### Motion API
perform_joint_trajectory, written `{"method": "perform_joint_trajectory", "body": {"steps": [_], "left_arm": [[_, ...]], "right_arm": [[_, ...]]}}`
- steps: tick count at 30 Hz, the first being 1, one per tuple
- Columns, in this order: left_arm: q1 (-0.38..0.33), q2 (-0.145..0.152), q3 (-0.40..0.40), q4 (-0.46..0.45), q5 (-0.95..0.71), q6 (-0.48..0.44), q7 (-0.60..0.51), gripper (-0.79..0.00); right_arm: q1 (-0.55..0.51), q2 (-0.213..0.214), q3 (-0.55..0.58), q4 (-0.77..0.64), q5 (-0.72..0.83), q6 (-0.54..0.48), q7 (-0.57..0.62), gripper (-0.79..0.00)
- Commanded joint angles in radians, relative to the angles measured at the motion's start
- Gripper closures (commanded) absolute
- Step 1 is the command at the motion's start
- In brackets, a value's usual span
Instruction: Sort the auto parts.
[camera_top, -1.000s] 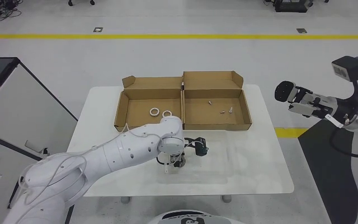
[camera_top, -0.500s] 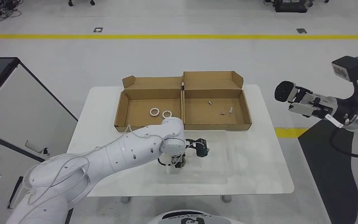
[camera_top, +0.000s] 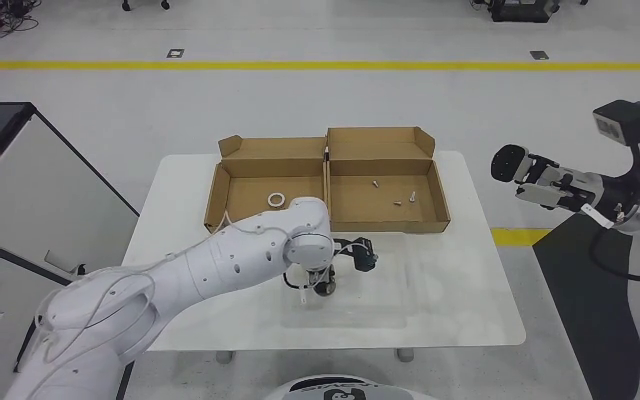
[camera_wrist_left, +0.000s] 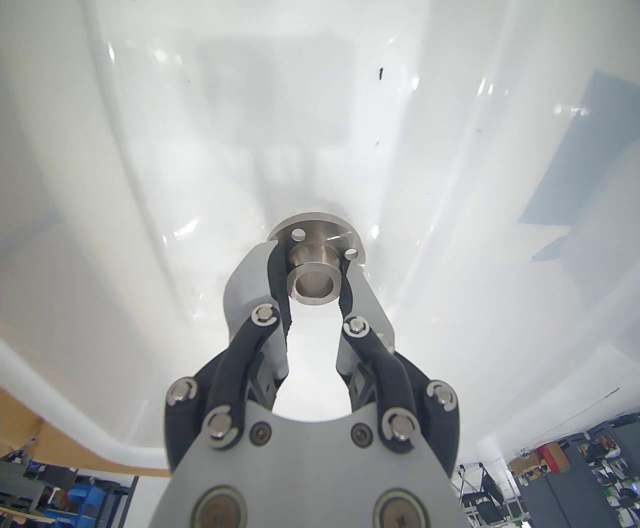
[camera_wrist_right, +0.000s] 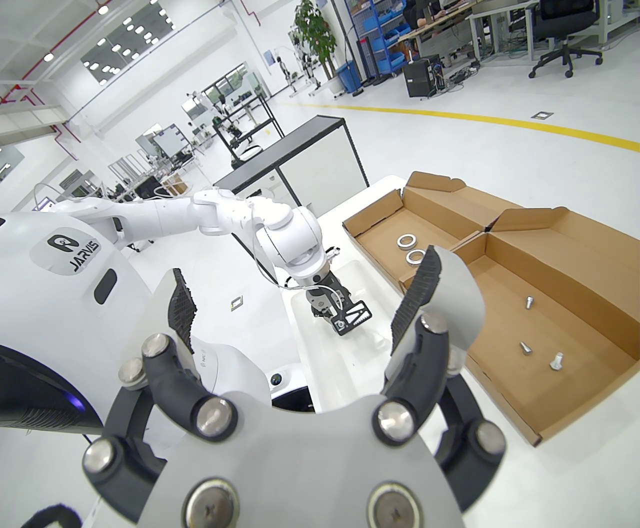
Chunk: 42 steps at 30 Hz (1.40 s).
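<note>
My left gripper (camera_wrist_left: 314, 260) is shut on a metal flanged bushing (camera_wrist_left: 315, 286), its fingers clamping the hub, with the flange close to the floor of a white tray (camera_wrist_left: 150, 150). From above, that gripper (camera_top: 323, 287) sits over the table's middle, in front of two open cardboard boxes. The left box (camera_top: 240, 205) holds metal rings (camera_wrist_right: 406, 241); the right box (camera_top: 430, 210) holds three bolts (camera_wrist_right: 523, 347). My right gripper (camera_wrist_right: 305, 305) hangs open and empty in the air, off the table's right side (camera_top: 545, 182).
The shallow tray (camera_top: 385, 300) covers the table's front middle. The white table (camera_top: 470, 310) has bare surface to the right of the tray. A white cabinet (camera_top: 40, 190) with a black frame stands to the left of the table.
My left arm has shifted slightly toward the boxes, and its wrist now covers one of the two rings seen from above. The right arm has not moved.
</note>
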Motion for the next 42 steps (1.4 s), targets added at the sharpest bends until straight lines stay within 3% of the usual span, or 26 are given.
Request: {"method": "perform_joint_trajectory", "body": {"steps": [1,11,21,23,27,33,38,42], "left_arm": [[-0.011,0.009,-0.02,-0.042,-0.028,0.023,-0.022,0.0],[-0.051,0.055,-0.102,-0.216,-0.116,0.104,-0.088,0.0],[-0.051,0.055,-0.102,-0.216,-0.116,0.104,-0.088,0.0],[-0.035,0.058,-0.115,-0.205,-0.127,0.111,-0.043,0.0],[-0.007,0.089,-0.196,-0.186,-0.17,0.122,0.008,0.0],[0.102,0.169,-0.392,-0.211,-0.262,0.105,0.091,0.0],[0.226,0.23,-0.582,-0.246,-0.412,0.03,0.166,0.0],[0.318,0.257,-0.708,-0.267,-0.563,-0.083,0.272,0.0]], "right_arm": [[0.0,0.0,0.0,0.0,0.0,0.0,0.0,-0.785],[0.0,0.0,0.0,0.0,0.0,0.0,0.0,-0.785],[0.0,0.0,0.0,0.0,0.0,0.0,0.0,-0.785],[0.0,0.0,0.0,0.0,0.0,0.0,0.0,-0.785],[0.0,0.0,0.0,0.0,0.0,0.0,0.0,-0.785],[0.0,0.0,0.0,0.0,0.0,0.0,0.0,-0.785],[0.0,0.0,0.0,0.0,0.0,0.0,0.0,-0.785],[0.0,0.0,0.0,0.0,0.0,0.0,0.0,-0.785]]}}
